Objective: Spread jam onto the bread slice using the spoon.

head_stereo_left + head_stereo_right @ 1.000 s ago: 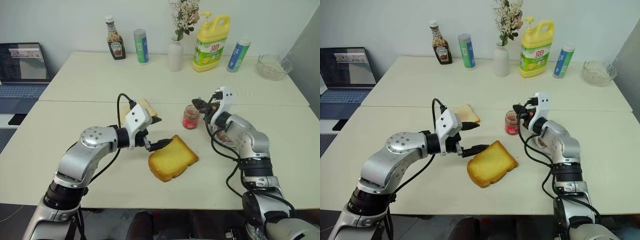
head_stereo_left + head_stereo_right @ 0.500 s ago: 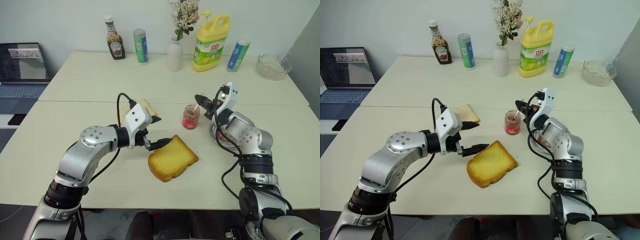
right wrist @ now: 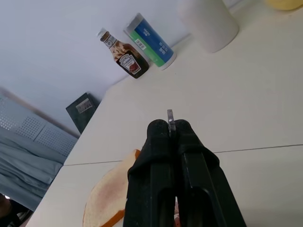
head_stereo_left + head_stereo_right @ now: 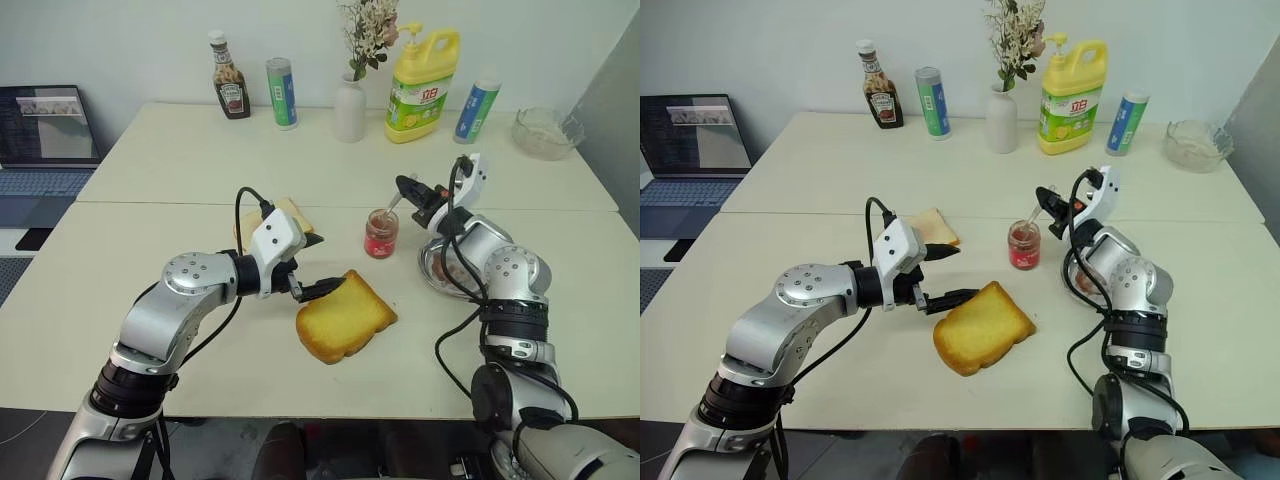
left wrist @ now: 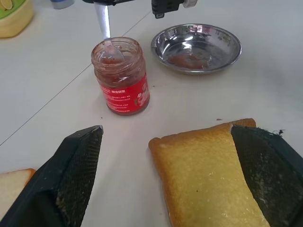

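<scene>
The golden bread slice (image 4: 345, 318) lies flat at the table's front middle. My left gripper (image 4: 318, 265) stands open beside its left corner, and in the left wrist view the bread (image 5: 208, 175) lies between the spread fingers (image 5: 75, 175). Behind it stands the small jar of red jam (image 4: 381, 233). My right gripper (image 4: 406, 187) hangs above and right of the jar, shut on the handle of the spoon (image 4: 395, 204). The spoon slants down with its bowl inside the jar (image 5: 121, 75).
A round steel dish (image 5: 196, 45) with jam smears sits right of the jar, under my right arm. A paler slice (image 4: 290, 212) lies behind my left gripper. Along the back stand a ketchup bottle (image 4: 230, 90), can (image 4: 282, 92), vase (image 4: 350, 105), yellow detergent bottle (image 4: 422, 85), blue bottle (image 4: 476, 108), glass bowl (image 4: 545, 132). A laptop (image 4: 45, 135) is far left.
My right gripper has risen a little, shifted right and rolled, still holding the spoon, so more of its handle shows above the jar. The left arm has kept still.
</scene>
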`<state>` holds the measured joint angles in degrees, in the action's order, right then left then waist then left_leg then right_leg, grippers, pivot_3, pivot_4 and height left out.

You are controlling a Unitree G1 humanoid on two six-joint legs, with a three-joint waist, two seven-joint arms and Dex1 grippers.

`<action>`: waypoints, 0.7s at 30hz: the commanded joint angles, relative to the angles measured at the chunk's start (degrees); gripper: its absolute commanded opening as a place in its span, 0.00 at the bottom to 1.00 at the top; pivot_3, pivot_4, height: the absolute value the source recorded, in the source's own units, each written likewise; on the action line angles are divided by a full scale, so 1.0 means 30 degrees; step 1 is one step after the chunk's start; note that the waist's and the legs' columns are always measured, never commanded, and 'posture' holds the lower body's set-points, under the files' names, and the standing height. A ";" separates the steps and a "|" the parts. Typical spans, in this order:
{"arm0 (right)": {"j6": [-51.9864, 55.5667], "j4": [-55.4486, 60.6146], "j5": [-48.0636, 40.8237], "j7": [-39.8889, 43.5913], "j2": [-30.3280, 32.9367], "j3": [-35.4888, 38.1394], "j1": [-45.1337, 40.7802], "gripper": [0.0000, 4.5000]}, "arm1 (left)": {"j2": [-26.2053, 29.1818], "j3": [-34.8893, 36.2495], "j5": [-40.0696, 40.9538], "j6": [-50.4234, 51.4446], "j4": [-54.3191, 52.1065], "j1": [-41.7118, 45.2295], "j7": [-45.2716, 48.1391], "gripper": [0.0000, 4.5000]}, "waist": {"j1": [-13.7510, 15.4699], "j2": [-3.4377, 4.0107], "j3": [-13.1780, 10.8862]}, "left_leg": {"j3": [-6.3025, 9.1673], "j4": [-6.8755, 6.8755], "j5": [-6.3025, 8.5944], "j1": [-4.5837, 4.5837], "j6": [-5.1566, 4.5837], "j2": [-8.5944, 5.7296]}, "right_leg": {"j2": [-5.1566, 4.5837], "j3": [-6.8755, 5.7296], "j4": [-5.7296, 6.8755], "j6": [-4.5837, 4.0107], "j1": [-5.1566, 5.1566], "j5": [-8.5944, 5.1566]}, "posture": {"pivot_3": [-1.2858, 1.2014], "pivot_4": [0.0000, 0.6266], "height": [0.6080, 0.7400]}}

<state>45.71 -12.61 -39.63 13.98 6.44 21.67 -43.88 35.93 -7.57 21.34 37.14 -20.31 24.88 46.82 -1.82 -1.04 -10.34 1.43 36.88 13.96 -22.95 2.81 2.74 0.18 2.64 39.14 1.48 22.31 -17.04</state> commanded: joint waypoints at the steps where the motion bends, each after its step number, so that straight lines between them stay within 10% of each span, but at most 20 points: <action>1: 0.0147 0.0331 -0.1039 -0.0378 -0.0057 0.0612 -0.0764 0.00 | -0.0080 0.0049 -0.0074 -0.0306 -0.0376 0.0124 -0.0058 1.00 | 0.0001 0.0000 0.0000 | 0.0001 0.0000 0.0000 0.0001 0.0000 0.0000 | 0.0000 0.0000 0.0000 0.0000 0.0000 0.0000 | 0.52 0.24 1.00; 21: 0.0761 0.0351 -0.2592 -0.1374 0.0874 0.1609 -0.0702 0.00 | -0.0134 -0.0026 -0.0154 -0.0454 -0.0211 0.0293 0.0045 1.00 | -0.0003 0.0002 -0.0002 | -0.0005 -0.0010 0.0001 -0.0002 -0.0001 -0.0001 | 0.0001 0.0003 -0.0009 0.0001 0.0003 -0.0001 | 0.52 0.24 1.00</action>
<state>48.25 -13.02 -45.96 9.87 8.44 25.78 -43.98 35.75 -7.69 21.24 37.00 -20.04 24.90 46.88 -1.83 -1.03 -10.34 1.42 36.85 13.96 -22.96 2.81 2.74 0.19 2.65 39.11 1.48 22.32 -17.04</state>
